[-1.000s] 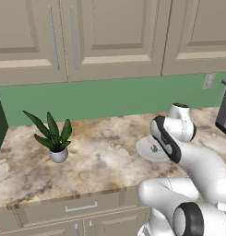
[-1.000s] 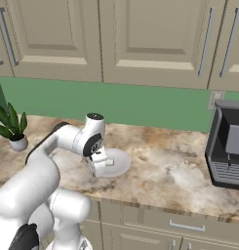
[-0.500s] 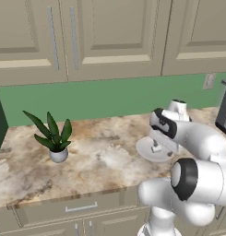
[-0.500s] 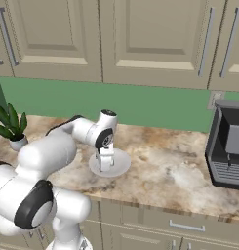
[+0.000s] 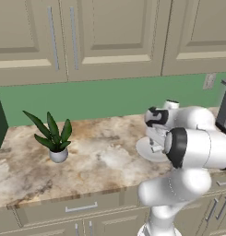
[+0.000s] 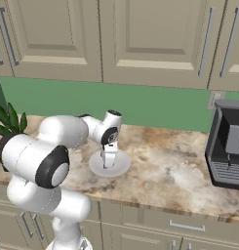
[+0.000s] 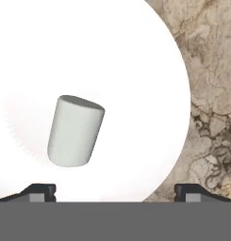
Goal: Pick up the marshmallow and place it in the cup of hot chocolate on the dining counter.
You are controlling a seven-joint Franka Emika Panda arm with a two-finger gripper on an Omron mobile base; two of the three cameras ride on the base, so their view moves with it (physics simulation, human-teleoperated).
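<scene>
The marshmallow [image 7: 74, 132], a small white cylinder, lies tilted on a round pale plate [image 7: 136, 70] in the hand view. My gripper [image 7: 115, 192] hangs straight above it, open, with one dark fingertip [image 7: 39, 190] at each side and nothing between them. From the base cameras the gripper [image 6: 109, 158] points down at the plate [image 6: 125, 165] on the marbled worktop, and the hand covers the marshmallow in the right view only. In the left base view the gripper [image 5: 156, 140] stands over the plate [image 5: 144, 152]. The cup of hot chocolate and the dining counter are out of view.
A potted plant [image 5: 54, 138] stands at the worktop's left. A dark coffee machine [image 6: 228, 146] stands at the right, against the green wall. Beige wall cabinets [image 5: 110, 32] hang above. Bare marbled worktop [image 6: 174, 171] lies between plate and machine.
The arm has swung round and brought the hand across and upright over the plate. The jaws have stayed open and the marshmallow has not moved.
</scene>
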